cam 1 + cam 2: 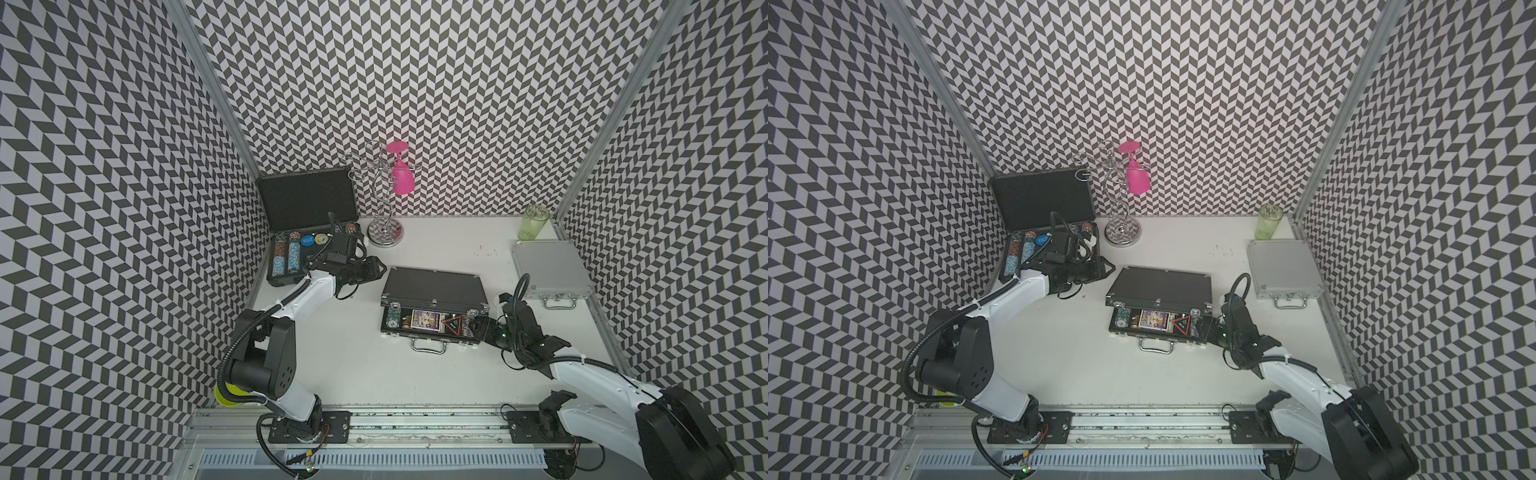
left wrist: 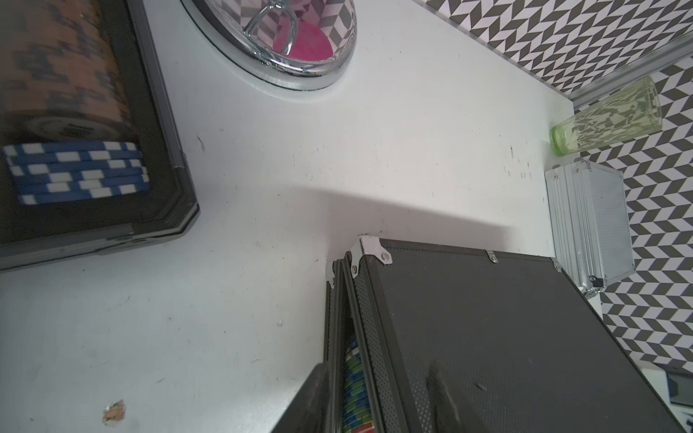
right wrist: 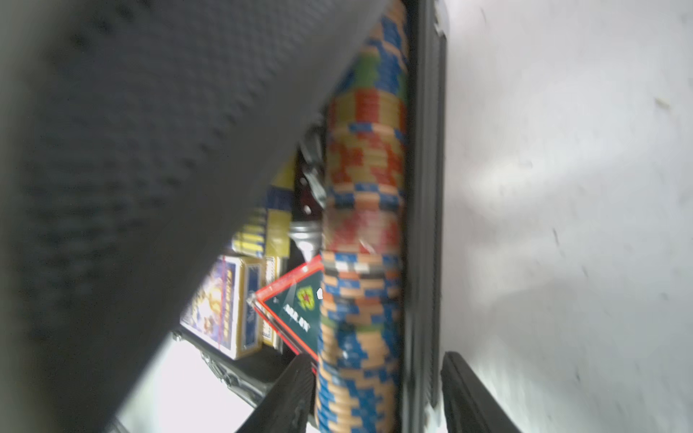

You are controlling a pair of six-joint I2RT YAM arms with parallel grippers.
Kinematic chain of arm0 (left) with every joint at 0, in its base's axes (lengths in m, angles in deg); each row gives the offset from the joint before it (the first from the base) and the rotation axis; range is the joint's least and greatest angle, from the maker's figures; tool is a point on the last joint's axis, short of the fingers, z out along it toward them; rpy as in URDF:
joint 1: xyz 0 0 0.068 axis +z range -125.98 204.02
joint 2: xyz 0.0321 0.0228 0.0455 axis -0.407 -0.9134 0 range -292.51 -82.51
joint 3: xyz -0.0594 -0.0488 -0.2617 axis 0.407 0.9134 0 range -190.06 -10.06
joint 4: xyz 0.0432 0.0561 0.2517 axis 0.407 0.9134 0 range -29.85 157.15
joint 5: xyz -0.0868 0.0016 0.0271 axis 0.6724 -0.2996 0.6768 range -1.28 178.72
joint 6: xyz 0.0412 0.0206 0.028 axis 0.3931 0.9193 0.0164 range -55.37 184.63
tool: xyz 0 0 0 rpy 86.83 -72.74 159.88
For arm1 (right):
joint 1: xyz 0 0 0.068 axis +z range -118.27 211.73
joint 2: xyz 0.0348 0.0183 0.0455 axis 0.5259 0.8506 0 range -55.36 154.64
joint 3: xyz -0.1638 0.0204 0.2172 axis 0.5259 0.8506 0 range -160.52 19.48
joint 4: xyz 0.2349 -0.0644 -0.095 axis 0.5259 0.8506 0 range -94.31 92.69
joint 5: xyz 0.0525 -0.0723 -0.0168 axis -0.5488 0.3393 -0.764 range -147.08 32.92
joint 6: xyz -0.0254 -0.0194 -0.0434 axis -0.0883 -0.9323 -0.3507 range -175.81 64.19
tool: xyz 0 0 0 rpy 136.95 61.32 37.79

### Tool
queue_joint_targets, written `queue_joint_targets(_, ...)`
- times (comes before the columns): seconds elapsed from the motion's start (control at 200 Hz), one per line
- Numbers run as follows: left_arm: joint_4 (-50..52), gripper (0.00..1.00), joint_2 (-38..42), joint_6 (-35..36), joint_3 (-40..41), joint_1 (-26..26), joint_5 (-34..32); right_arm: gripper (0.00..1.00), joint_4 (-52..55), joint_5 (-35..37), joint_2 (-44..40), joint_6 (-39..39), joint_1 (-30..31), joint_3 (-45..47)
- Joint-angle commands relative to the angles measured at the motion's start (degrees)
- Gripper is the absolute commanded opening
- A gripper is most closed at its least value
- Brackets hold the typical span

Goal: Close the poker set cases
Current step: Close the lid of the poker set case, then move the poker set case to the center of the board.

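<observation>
Flat black case (image 1: 434,286), silver handle, mid-table: lid half lowered over chips (image 1: 392,318) and card deck (image 1: 426,322). Right gripper (image 1: 480,328), jaws apart, straddles its right end wall. Left gripper (image 1: 380,268), jaws apart, sits beside its left rear corner. Dark-grey case (image 1: 307,199), rear left: lid upright. Silver case (image 1: 548,270), far right: shut

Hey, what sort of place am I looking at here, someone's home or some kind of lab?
Likely a robot lab test cell: chevron-patterned walls box in a white table, two arms are bolted to a rail at its front, and a poker case and glass rack sit like staged props.
</observation>
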State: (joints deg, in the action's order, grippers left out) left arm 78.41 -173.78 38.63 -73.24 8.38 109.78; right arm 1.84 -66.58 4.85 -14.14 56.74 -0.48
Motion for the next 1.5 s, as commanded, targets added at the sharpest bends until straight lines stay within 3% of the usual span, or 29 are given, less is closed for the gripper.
queue_joint_targets(0.0, 0.3, 0.46, 2.2, -0.1, 0.0, -0.8, -1.6, 0.58, 4.8, 0.2, -3.4, 1.0, 0.1, -1.4)
queue_joint_targets(0.395, 0.4, 0.46, 1.5, 0.0, 0.8, -5.3, -5.0, 0.59, 15.2, 2.4, -8.4, 3.1, 0.1, -1.3)
queue_joint_targets(0.751, 0.5, 0.53, 1.8, 0.3, 4.9, -8.5, -7.7, 0.61, 20.8, 7.5, -8.8, 0.6, 0.1, -9.5)
queue_joint_targets(0.946, -1.8, 0.54, 2.8, 0.2, 9.9, -8.6, -5.0, 0.64, 12.8, 5.8, -6.1, 0.0, 0.1, -10.1)
queue_joint_targets(1.191, -3.0, 0.54, 3.0, 0.0, 14.5, -8.7, -4.8, 0.65, 6.7, 4.2, 5.9, -1.2, 0.0, -10.1)
queue_joint_targets(1.497, -5.6, 0.54, 1.6, -0.1, 18.0, -8.7, -1.2, 0.53, -2.2, 0.9, 9.4, 3.3, 0.1, -3.0)
